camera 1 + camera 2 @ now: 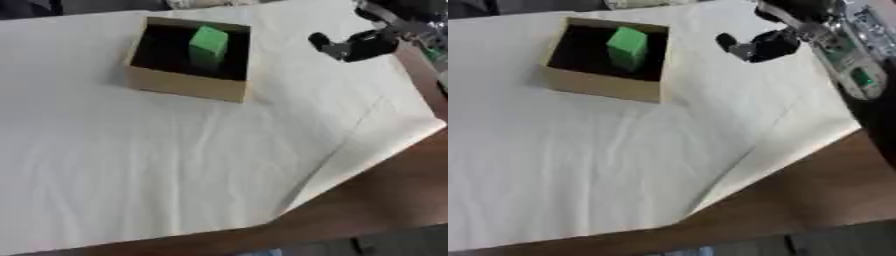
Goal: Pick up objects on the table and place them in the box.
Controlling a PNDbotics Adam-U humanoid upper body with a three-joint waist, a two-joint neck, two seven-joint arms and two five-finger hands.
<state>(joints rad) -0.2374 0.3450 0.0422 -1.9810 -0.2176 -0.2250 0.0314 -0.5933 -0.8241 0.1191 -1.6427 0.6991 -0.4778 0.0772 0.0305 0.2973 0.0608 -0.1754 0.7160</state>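
1. Right hand [354, 46]: enters from the upper right corner of both eye views on a black and silver arm [846, 55]. It is positioned above the white cloth [175, 165], apart from every object. The fingers appear curled inward, and nothing shows between them. One dark fingertip [318, 39] points left, toward the box.
2. Left hand: not visible in either view.
3. Box [188, 85]: an open tan cardboard box with a dark interior, located well to the left of the right hand and at about the same depth on the table. It rests flat on the white cloth, turned slightly askew. No printing or label can be read on its walls.
4. Green block [208, 44]: a bright green rectangular block standing upright inside the box, toward its far right part, on the side nearer the right hand. No writing is legible on it. It does not touch the hand.
5. White cloth: covers most of the work surface, left of and below the hand. It shows shallow wrinkles. Its right corner lies below the hand.
6. Table [385, 200]: bare brown wood is exposed past the cloth edge, below the hand along the lower right.
7. Arm detail: a small green spot [861, 77] shows on the silver forearm section in the right eye view. No text on it can be read.
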